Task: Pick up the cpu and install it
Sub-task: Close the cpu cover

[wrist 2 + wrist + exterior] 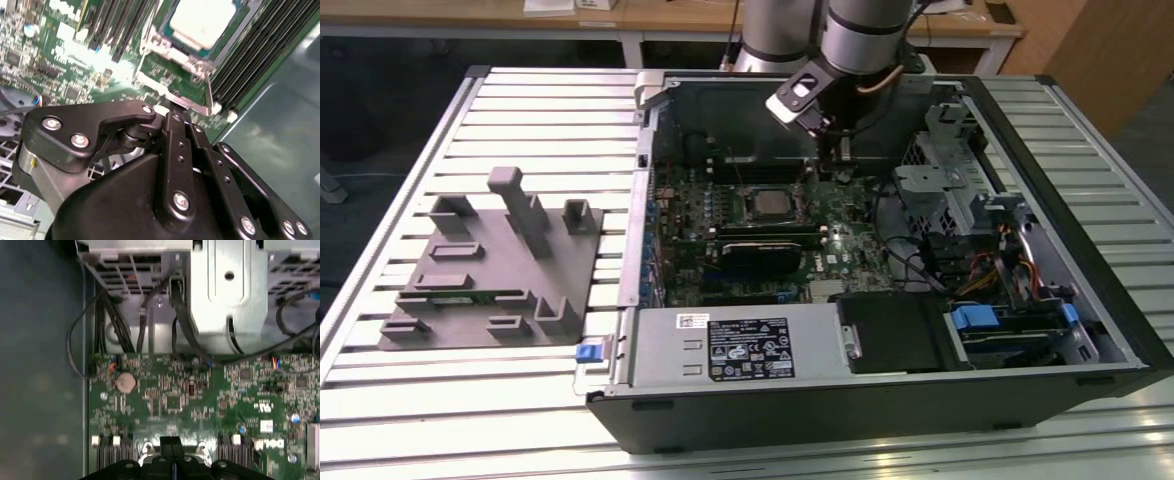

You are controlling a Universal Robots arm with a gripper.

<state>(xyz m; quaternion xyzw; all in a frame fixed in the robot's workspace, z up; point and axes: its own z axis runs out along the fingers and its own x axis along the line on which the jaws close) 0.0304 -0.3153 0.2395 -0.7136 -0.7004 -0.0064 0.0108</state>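
The cpu [767,205] is a small square chip with a pale silver top. It lies flat in the socket in the middle of the green motherboard [720,215], inside the open computer case. In the second wrist view the cpu [202,20] sits inside the socket's metal frame [200,67]. My gripper [838,165] hangs over the board just beyond the socket, towards the exterior view's right. Its black fingers are pressed together with nothing between them, as both wrist views show [176,106] [172,441]. The tips stand a short way from the frame's edge.
A grey fixture [494,270] with upright posts stands on the slatted table at the exterior view's left, a thin green strip [480,295] lying on it. A black-labelled silver box [747,345] fills the case's near side. Drive cages and cables [961,200] crowd the right.
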